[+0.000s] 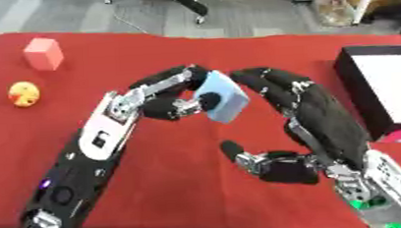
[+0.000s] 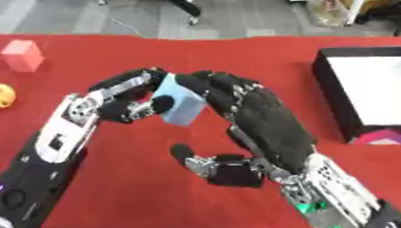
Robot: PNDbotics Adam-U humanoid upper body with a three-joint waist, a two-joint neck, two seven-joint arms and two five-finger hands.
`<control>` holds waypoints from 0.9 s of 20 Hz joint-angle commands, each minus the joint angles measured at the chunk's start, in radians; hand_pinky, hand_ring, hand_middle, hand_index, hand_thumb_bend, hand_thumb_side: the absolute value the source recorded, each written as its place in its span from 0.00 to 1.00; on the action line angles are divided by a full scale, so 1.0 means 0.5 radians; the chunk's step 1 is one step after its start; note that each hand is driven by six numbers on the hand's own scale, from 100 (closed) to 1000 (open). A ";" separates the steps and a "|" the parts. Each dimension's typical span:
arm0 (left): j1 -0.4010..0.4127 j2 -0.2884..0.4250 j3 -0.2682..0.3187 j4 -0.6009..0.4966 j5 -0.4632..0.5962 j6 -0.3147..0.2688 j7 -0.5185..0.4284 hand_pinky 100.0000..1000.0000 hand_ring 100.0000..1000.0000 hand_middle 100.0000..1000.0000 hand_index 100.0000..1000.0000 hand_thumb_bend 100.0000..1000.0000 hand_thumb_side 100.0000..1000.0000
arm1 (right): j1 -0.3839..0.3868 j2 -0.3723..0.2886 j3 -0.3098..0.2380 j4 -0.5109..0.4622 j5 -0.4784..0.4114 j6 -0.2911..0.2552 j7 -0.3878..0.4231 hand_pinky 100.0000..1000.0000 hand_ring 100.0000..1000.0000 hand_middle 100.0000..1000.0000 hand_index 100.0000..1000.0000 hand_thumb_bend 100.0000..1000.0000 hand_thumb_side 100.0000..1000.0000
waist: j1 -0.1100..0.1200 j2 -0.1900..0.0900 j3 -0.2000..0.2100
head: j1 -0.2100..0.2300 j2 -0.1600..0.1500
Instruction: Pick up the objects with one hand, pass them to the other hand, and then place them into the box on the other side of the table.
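Light blue block [image 1: 222, 97] is mid-table, held up above the red tablecloth [image 1: 182, 195], tilted, one flat face toward the camera. Left hand [image 1: 170, 95] has it: fingers curl over the block's top left edge, thumb pinches from below on the left side. So left hand is closed on the block.

Right hand [image 2: 255, 115] sits just right of the block, back of the hand toward the camera, fingers arched over toward the block's upper right edge. In the right eye view the fingertips [image 2: 204, 81] look to be touching or nearly touching it; can't tell which. Right thumb [image 2: 189, 156] sticks out to the left below the block, well apart from it. Right hand's fingers are spread and relaxed, not closed round anything.

Both forearms come in from the lower corners and meet at the block.

Box [image 2: 341, 99], black walls with white inside, at the right edge of the table; inside looks bare in the part visible. Something pink [image 2: 382, 137] just in front of its near wall, can't make it out.

Far left of the cloth: pink-red block [image 1: 43, 53] standing upright, and a yellow-orange round object [image 1: 24, 93] nearer in, apart from it.
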 commanded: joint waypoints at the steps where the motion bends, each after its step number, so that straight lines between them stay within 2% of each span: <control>1: -0.042 0.047 0.031 -0.056 0.107 0.096 -0.098 0.62 0.51 0.40 0.50 0.00 0.74 | -0.036 -0.033 -0.010 -0.041 0.066 0.049 -0.054 0.43 0.66 0.72 0.89 0.35 0.31 | 0.003 -0.026 0.003 | -0.015 -0.006; 7: -0.086 0.089 0.041 -0.086 0.286 0.275 -0.245 0.63 0.52 0.41 0.50 0.00 0.74 | -0.056 -0.047 0.020 -0.041 0.102 0.114 -0.088 0.42 0.65 0.71 0.88 0.35 0.31 | 0.005 -0.025 0.005 | -0.018 -0.006; 13: -0.144 0.106 0.015 -0.128 0.470 0.381 -0.257 0.63 0.52 0.41 0.51 0.00 0.72 | -0.066 -0.053 0.040 -0.041 0.082 0.123 -0.080 0.41 0.65 0.71 0.87 0.35 0.31 | 0.005 -0.026 0.002 | -0.022 -0.006; 16: -0.173 0.154 -0.004 -0.138 0.702 0.457 -0.253 0.63 0.53 0.41 0.51 0.00 0.72 | -0.067 -0.053 0.046 -0.041 0.073 0.122 -0.075 0.41 0.65 0.70 0.87 0.34 0.32 | 0.008 -0.026 -0.001 | -0.022 -0.006; 18: -0.185 0.170 -0.016 -0.155 0.769 0.505 -0.239 0.63 0.53 0.41 0.51 0.00 0.72 | -0.069 -0.053 0.051 -0.041 0.065 0.120 -0.068 0.41 0.65 0.69 0.87 0.34 0.32 | 0.010 -0.026 -0.003 | -0.023 -0.006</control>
